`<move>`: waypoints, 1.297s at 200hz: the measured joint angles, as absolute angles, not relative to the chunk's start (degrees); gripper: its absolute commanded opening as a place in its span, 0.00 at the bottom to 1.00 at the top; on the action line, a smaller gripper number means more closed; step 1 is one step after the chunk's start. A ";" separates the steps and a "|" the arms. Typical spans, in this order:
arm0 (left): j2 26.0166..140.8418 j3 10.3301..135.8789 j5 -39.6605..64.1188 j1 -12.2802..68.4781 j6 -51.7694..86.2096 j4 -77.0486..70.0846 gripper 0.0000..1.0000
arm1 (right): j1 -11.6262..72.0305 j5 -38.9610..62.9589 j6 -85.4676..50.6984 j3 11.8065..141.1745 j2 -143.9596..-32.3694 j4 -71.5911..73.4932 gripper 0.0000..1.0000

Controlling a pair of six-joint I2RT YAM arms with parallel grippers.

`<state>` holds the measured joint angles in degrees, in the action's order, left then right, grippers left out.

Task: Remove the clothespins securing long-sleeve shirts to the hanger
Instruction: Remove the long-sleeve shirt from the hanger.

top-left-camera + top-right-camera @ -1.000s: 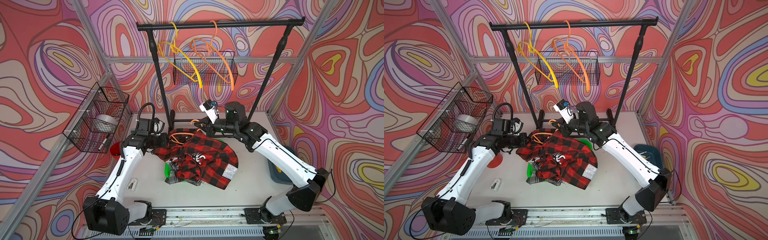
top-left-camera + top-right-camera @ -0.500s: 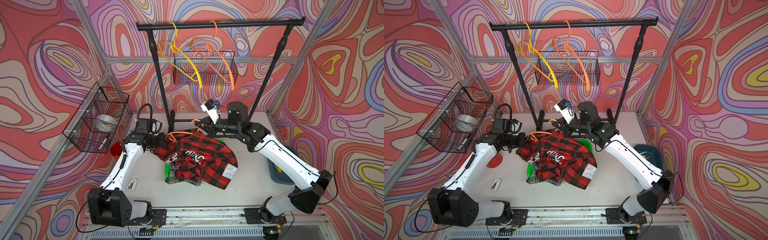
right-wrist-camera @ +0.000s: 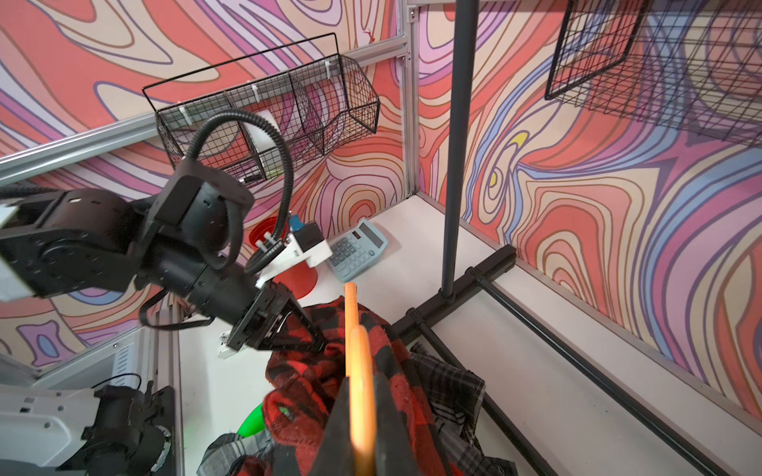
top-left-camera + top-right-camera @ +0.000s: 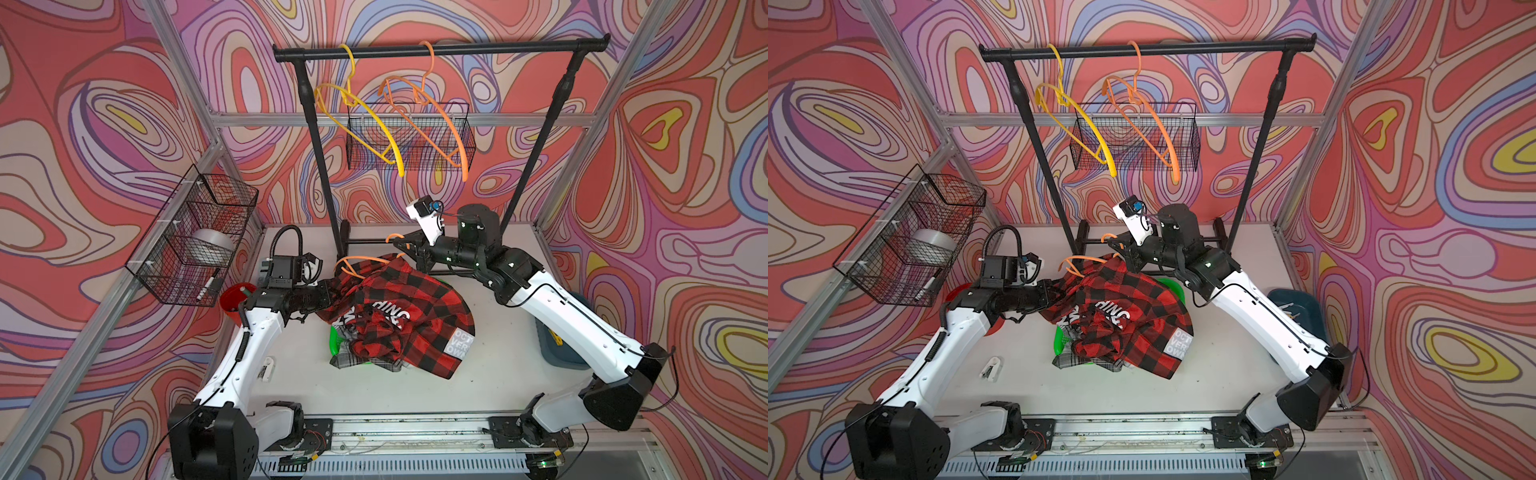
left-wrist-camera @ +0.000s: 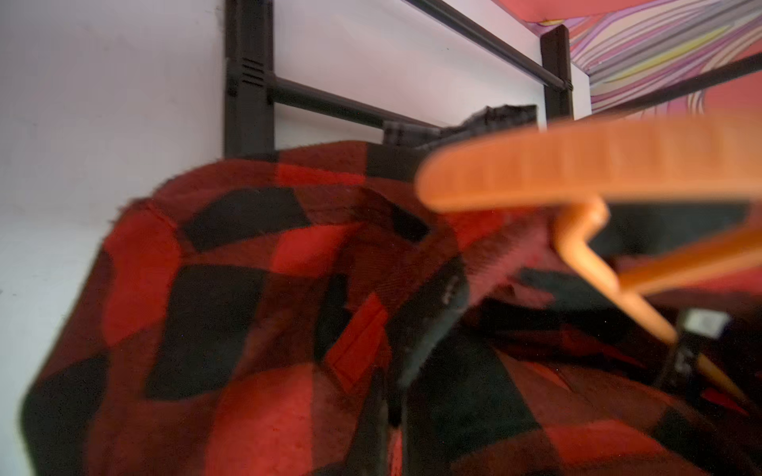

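Pulling cloth and hanger apart looks like the step in hand. The right end effector is clamped narrow on the orange hanger, held up over the back of the table. The left end effector is pinched shut on a fold of the red shirt near the hanger's shoulder. To do it well, I would hold the hanger level with the right arm and draw the cloth gently sideways, so any clothespin on the shoulder comes into view rather than hiding in folds. A hard tug risks dragging the whole heap. No clip on the shirt shows clearly. In the left wrist view a pinkish shape just beside the hanger may be one, but it is too blurred to tell. One white clothespin lies loose on the table near the left arm. Most of the red shirt is slumped on the table over a grey shirt and a green hanger. The table is plain white, with a red cup and a calculator towards its left back corner and a blue tray at the right edge. Behind stands a black rack carrying two bare hangers, and wire baskets hang on the swirl-patterned walls.
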<state>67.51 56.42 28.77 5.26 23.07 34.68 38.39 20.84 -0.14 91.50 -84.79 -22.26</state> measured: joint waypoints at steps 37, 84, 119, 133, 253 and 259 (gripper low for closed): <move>64.66 55.96 29.50 13.80 26.72 32.21 0.36 | 38.39 20.10 -1.45 91.48 -86.08 -19.57 0.00; 61.14 59.61 23.05 16.05 27.64 36.91 0.77 | 38.57 19.22 -2.09 90.02 -87.05 -18.39 0.00; 56.25 66.67 19.59 15.86 30.30 36.47 0.76 | 39.86 17.26 -1.74 89.58 -87.05 -17.43 0.00; 54.63 66.30 19.40 15.75 33.80 33.71 0.75 | 40.75 16.23 -1.37 89.34 -87.05 -16.71 0.00; 58.02 54.24 16.38 15.75 58.96 8.27 0.67 | 47.20 15.29 -0.08 83.44 -87.02 -6.13 0.00; 58.22 54.24 15.97 15.75 59.35 7.51 0.66 | 47.42 15.44 -0.03 83.26 -87.02 -5.67 0.00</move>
